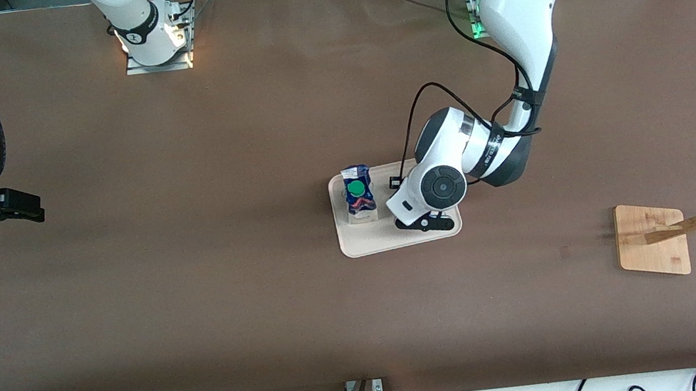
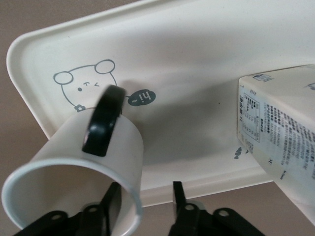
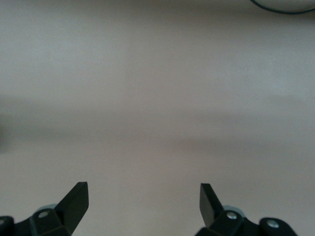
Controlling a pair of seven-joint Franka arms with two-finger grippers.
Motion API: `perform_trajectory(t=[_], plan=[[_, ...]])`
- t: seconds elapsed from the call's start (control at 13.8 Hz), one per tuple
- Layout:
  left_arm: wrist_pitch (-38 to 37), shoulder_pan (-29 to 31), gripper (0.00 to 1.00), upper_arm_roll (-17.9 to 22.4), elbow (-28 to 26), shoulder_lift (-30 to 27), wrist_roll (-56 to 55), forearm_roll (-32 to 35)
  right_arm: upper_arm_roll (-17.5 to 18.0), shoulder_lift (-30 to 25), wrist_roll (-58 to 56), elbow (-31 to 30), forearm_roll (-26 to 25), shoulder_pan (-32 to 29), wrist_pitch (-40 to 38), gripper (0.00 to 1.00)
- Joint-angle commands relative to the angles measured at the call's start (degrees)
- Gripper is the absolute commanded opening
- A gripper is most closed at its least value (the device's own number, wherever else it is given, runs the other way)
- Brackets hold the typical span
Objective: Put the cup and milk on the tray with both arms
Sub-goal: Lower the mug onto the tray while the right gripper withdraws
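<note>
Cream tray (image 1: 386,238): you have it right under the left claw (image 2: 143,202), with the milk (image 1: 359,195) standing on it just beside that claw, toward the right arm's end of the worktop (image 1: 202,306).
Cup (image 2: 83,169): white, black handle up; it sits on the tray with its wall between the left claw's fingers (image 2: 112,199).
Left claw: its fingers stand apart with a gap on the inner side of the cup wall, so you appear to be letting go, not clamping.
Right claw (image 3: 143,201): wide apart, holding nothing, waiting over bare worktop well away from the tray.
Step in hand: release of the cup, judging by both things already on the tray.
Next move: you'd want the left claw fully parted, then lifted straight up so the finger inside the cup clears the rim without tipping it.
Watch: the milk is close; keep the wrist from swinging toward it.
</note>
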Motion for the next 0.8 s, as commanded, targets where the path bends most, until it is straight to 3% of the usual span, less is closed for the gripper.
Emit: perform_trajectory(t=[0.0, 0.22, 0.51, 0.72], plan=[[-1.6, -0.5, 1.0, 1.7, 1.9, 0.2, -0.9, -1.3, 0.2, -4.8, -0.8, -4.7, -0.2, -0.4, 0.2, 1.0], [-2.8, -0.1, 1.0, 5.0, 1.9, -2.1, -0.6, -6.1, 0.2, -9.5, -1.0, -11.5, -0.2, -0.6, 4.5, 1.0], [-3.8, 2.2, 1.0, 9.0, 1.8, -9.1, -0.6, -5.9, -1.4, -12.0, -0.1, -16.1, 1.6, -0.6, 5.5, 1.0], [-4.7, 5.9, 1.0, 9.7, 0.7, -16.0, -0.6, -5.5, -2.7, -14.2, -0.1, -20.2, 3.9, -0.6, 8.5, 1.0]])
